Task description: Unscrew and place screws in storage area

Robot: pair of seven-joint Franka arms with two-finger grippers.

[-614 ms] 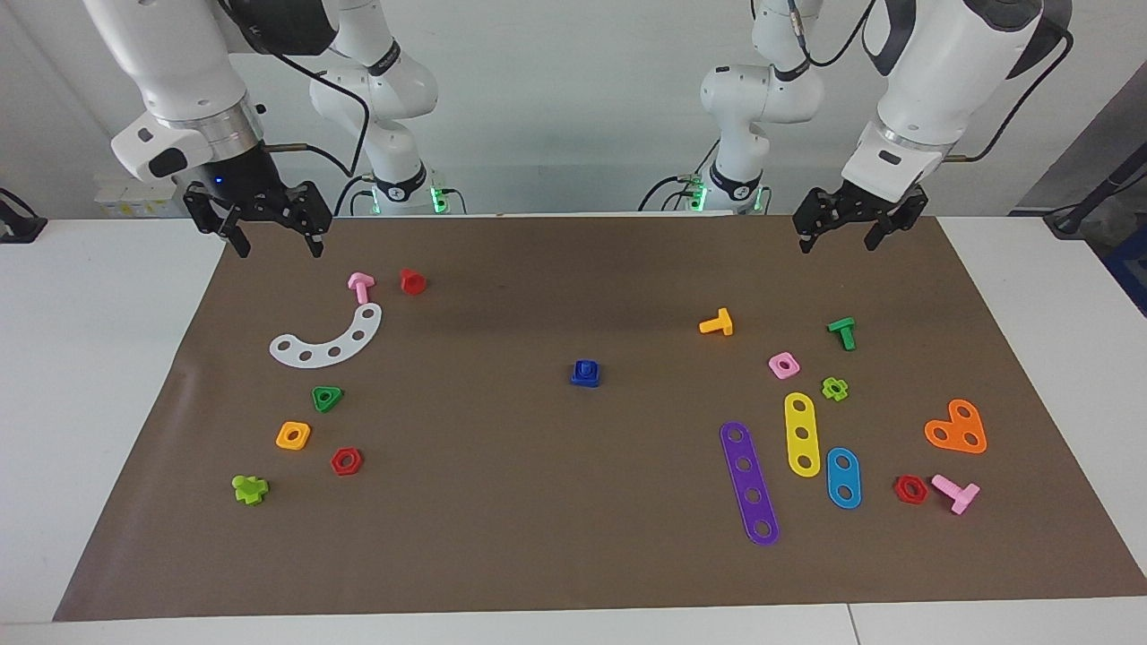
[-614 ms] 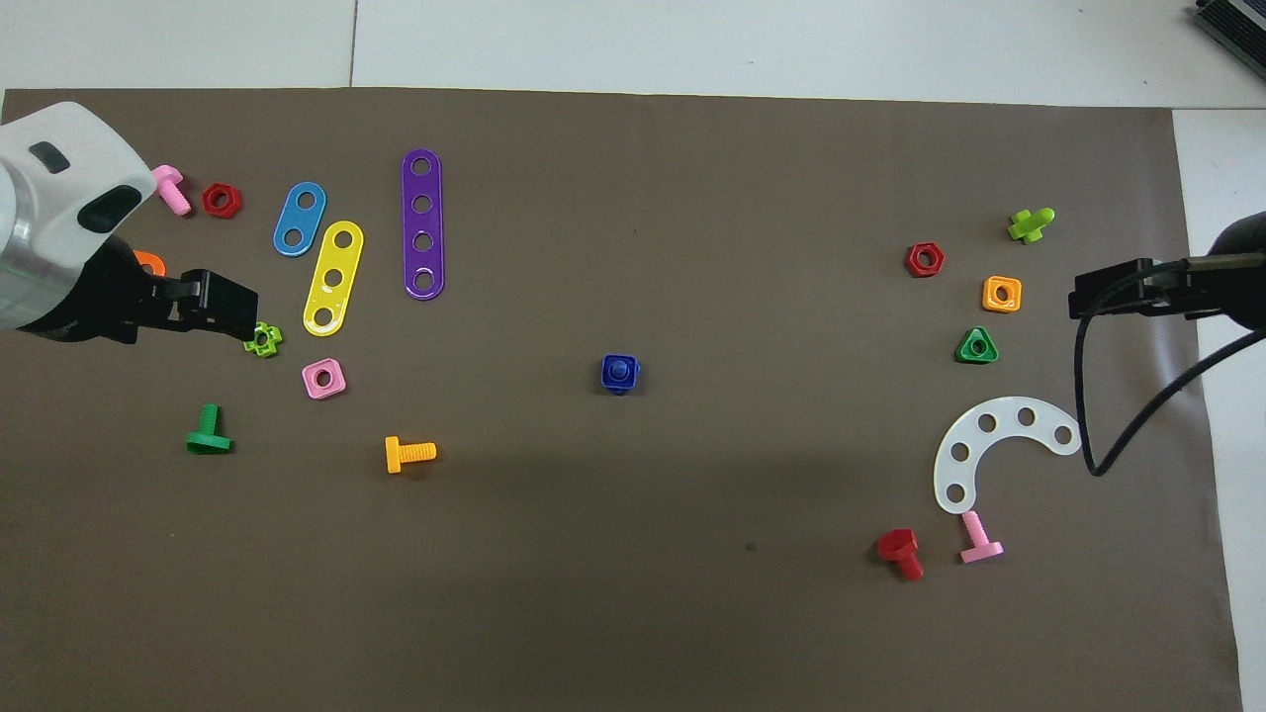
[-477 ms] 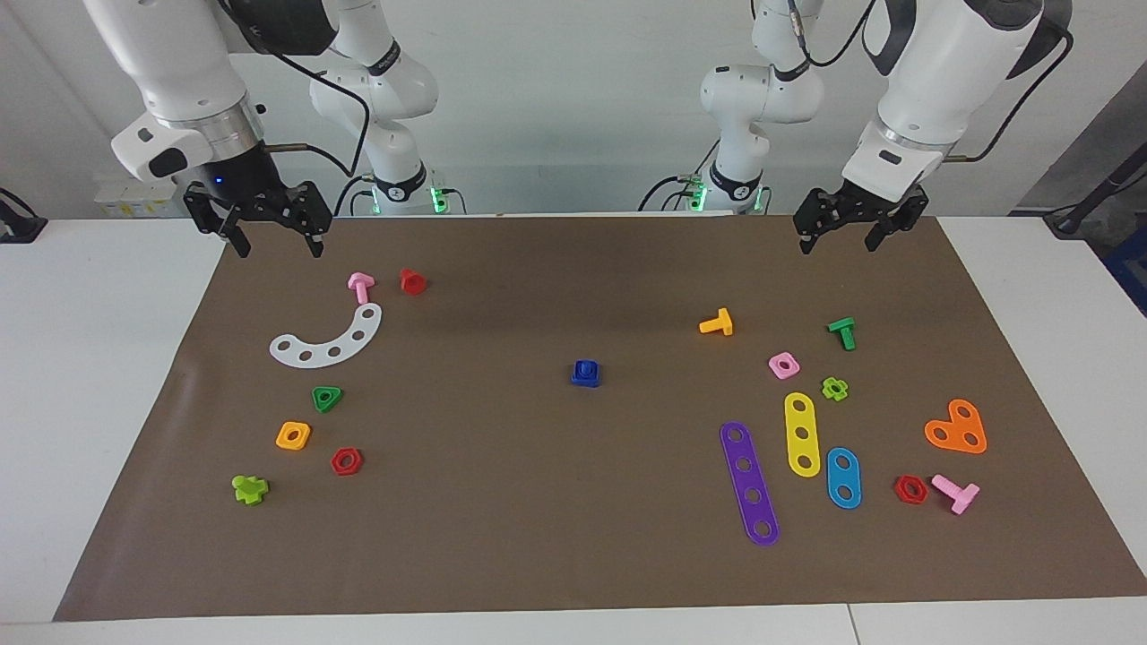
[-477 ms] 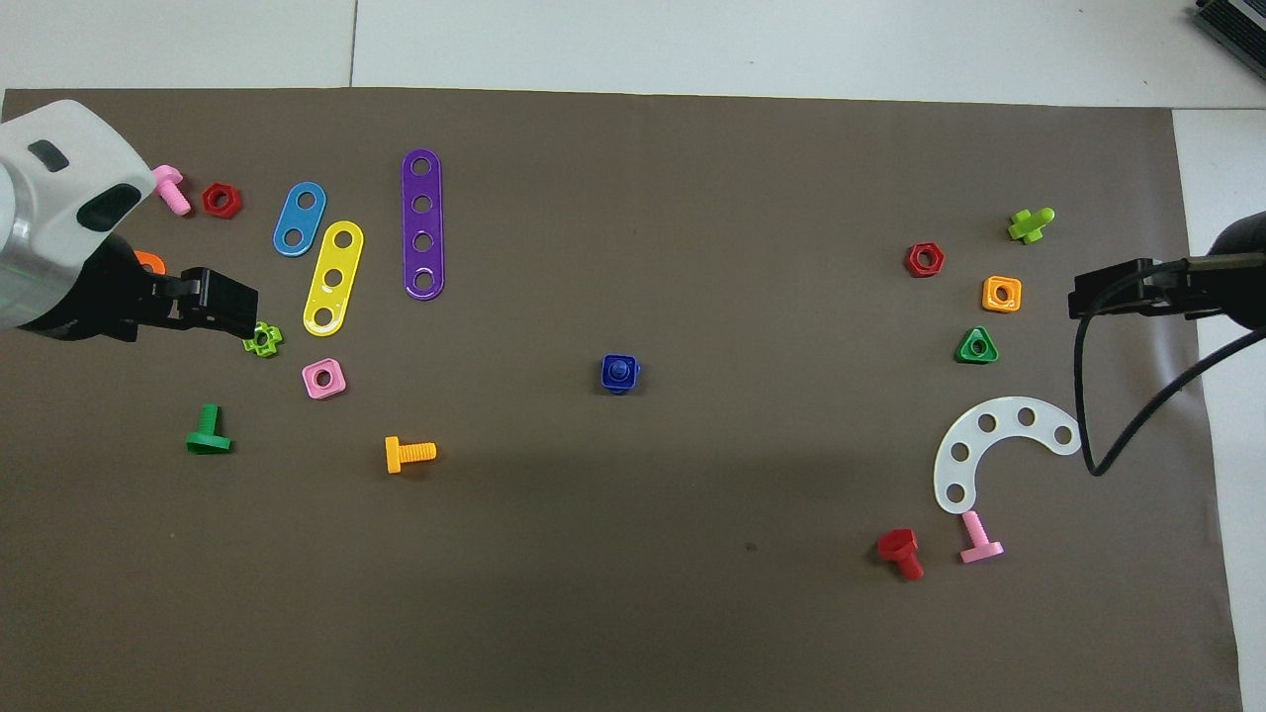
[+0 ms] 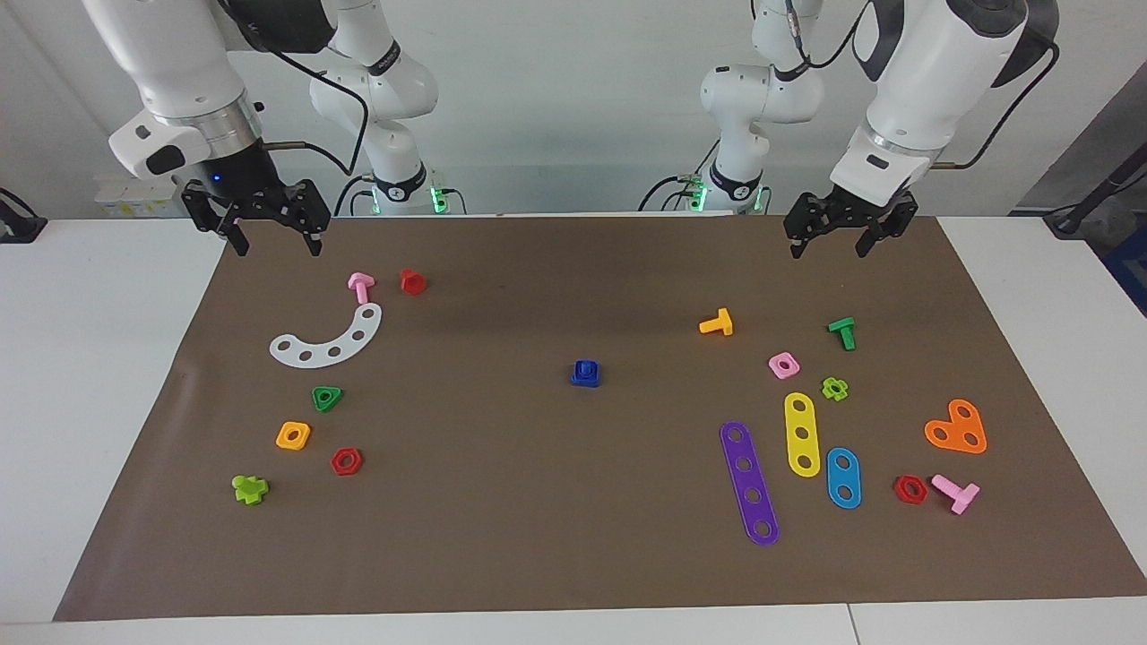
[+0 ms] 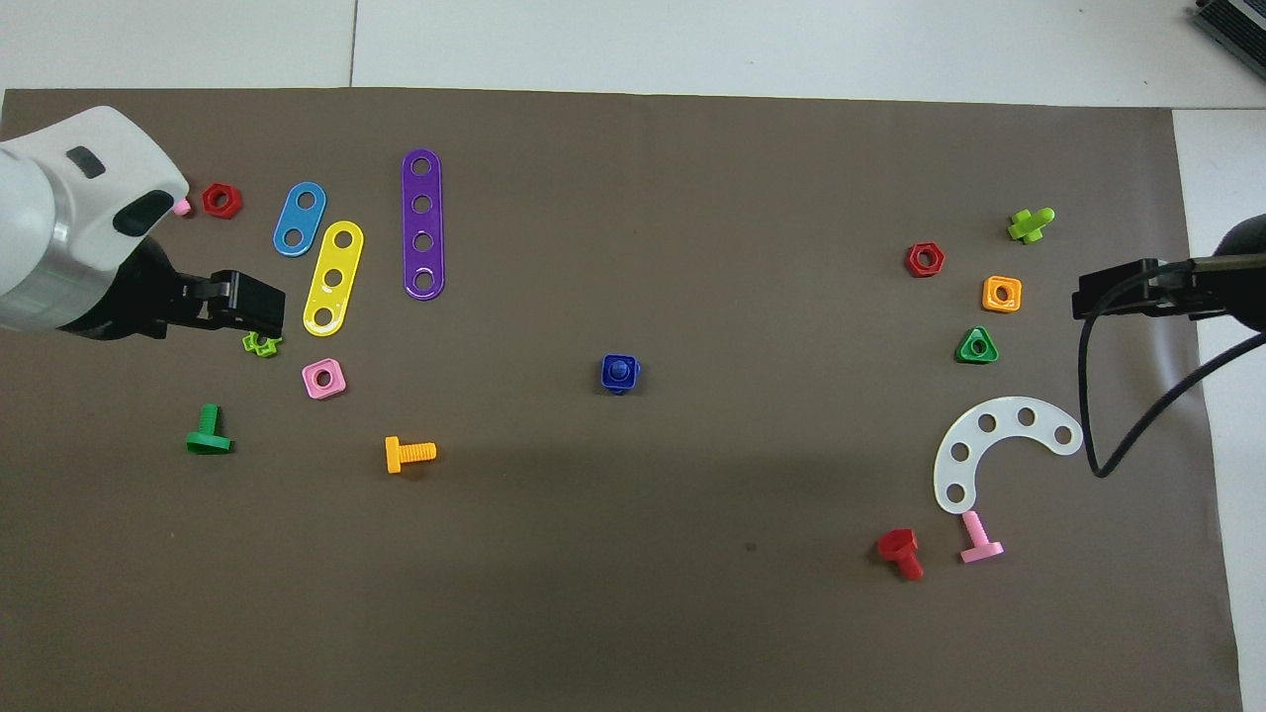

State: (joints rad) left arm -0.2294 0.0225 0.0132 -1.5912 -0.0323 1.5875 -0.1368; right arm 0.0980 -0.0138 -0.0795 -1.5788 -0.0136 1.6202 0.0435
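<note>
The screw [image 5: 585,367], a small dark-blue bolt, stands stem up in a dark-blue square nut [image 5: 584,379] at the middle of the brown mat [image 5: 573,537]. The overhead view shows the screw [image 6: 618,369] seated in the nut [image 6: 633,375]. My left gripper [image 5: 826,249] hangs open and empty in the air over the left arm's end of the mat, well away from the screw. Seen from overhead, the left gripper [image 6: 252,309] partly covers a lime nut [image 6: 261,343]. My right gripper [image 5: 278,247] waits open and empty over the right arm's end of the mat; the right gripper's [image 6: 1100,295] fingers, part of its body and its cable show from overhead.
Toward the left arm's end lie an orange bolt [image 5: 717,322], green bolt [image 5: 842,332], pink nut [image 5: 783,365], and purple [image 5: 749,483], yellow [image 5: 802,434] and blue [image 5: 843,477] strips. Toward the right arm's end lie a white curved strip [image 5: 328,340], pink bolt [image 5: 360,286], red bolt [image 5: 412,281] and several nuts.
My left gripper has shifted a little toward the middle of the table, still raised and open. The right gripper and the screw have not visibly moved.
</note>
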